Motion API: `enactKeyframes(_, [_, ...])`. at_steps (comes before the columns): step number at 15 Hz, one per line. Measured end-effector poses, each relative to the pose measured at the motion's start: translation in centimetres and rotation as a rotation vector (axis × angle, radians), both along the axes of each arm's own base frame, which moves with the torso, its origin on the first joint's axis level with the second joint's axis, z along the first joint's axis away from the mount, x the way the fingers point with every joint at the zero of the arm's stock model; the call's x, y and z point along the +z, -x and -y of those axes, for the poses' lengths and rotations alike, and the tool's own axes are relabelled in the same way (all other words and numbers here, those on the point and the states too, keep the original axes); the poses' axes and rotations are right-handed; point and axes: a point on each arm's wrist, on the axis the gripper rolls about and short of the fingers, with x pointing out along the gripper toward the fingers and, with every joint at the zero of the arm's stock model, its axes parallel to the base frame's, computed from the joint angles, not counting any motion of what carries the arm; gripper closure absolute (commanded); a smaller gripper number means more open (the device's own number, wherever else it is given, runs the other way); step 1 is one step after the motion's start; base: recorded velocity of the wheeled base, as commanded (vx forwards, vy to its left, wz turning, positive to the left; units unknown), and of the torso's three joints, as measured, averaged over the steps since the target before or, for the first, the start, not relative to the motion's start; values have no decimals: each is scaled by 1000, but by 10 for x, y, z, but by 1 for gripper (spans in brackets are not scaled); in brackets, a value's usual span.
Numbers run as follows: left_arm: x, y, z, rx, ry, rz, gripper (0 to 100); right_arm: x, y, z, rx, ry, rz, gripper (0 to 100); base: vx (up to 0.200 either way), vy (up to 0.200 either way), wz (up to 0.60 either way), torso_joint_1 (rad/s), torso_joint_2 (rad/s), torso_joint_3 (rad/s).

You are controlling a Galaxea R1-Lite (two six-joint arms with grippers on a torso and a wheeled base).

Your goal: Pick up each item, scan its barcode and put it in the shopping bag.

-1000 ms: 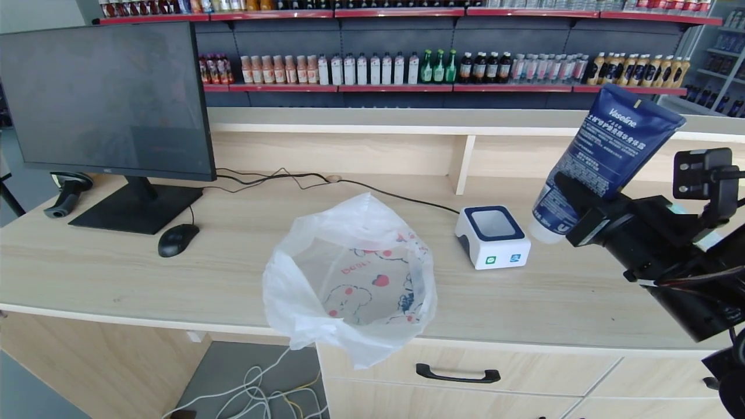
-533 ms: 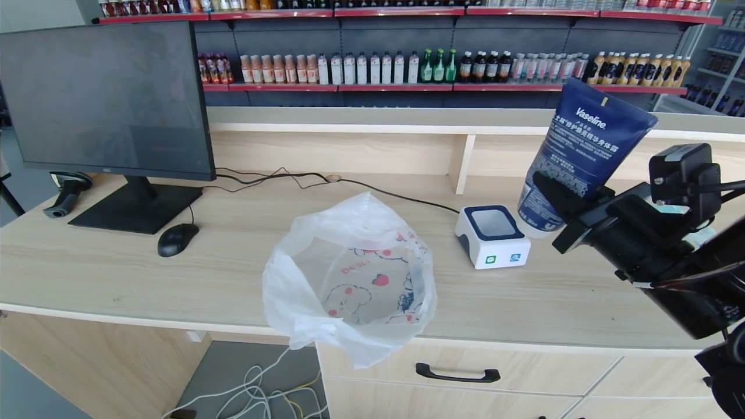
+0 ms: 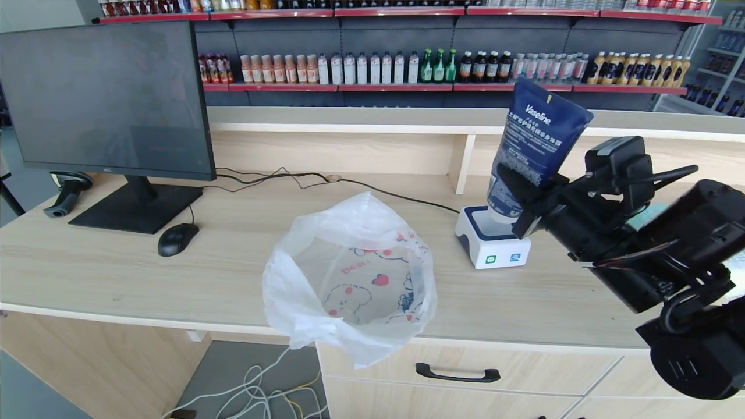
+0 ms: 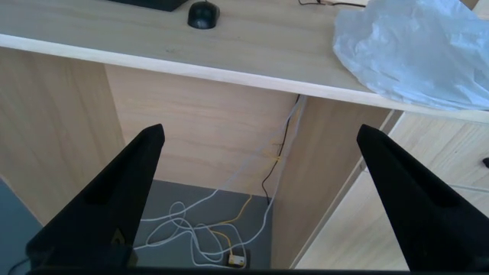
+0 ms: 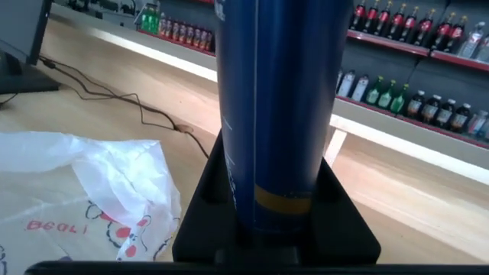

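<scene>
1. The right hand (image 3: 517, 195) is clenched on a dark blue tube (image 3: 538, 137). The cap end points down and the crimped end up, leaning a little toward the robot's right. The black fingers cover part of the tube's lower body.
2. The tube hangs over the white scanner (image 3: 495, 251) on the counter (image 3: 174, 273). Its pale cap hides much of the scanner's dark top window, and I cannot tell whether cap and scanner touch.
3. From the right wrist, the tube (image 5: 275, 92) has its crimped end cut off by the frame edge. A finger presses each side of it.
4. The shopping bag (image 3: 349, 279) stands open at the counter's front edge, to the left of the scanner. Its bottom sags over the edge. A printed pattern shows dimly through the plastic, and I cannot make out whether anything lies inside.
5. The left hand (image 4: 260, 137) is released, its dark fingers spread wide. It sits in front of the counter, high enough to look down on the top, and the finger bases are cut off.
6. At the far left, a dark handle-shaped object (image 3: 67, 195) is partly hidden behind the monitor (image 3: 107, 96).
</scene>
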Motion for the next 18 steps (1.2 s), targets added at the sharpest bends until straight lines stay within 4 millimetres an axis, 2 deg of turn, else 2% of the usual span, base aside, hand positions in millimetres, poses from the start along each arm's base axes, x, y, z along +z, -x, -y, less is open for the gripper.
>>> enactKeyframes(3, [0,0,0,1,0,0,0,-14,-14,14,1,131,12,100,0,0,0,0,0,0])
enactKeyframes(5, [0,0,0,1,0,-1,0,-15,-22,25,-53,228,69,100,0,0,0,0,0,0])
enactKeyframes(12, [0,0,0,1,-1,-1,0,-22,-39,18,14,484,242,100,0,0,0,0,0,0])
enactKeyframes(15, [0,0,0,1,0,-1,0,-34,-46,21,12,516,218,100,0,0,0,0,0,0])
enactKeyframes(18, [0,0,0,1,0,0,0,-44,-55,18,107,539,235,100,0,0,0,0,0,0])
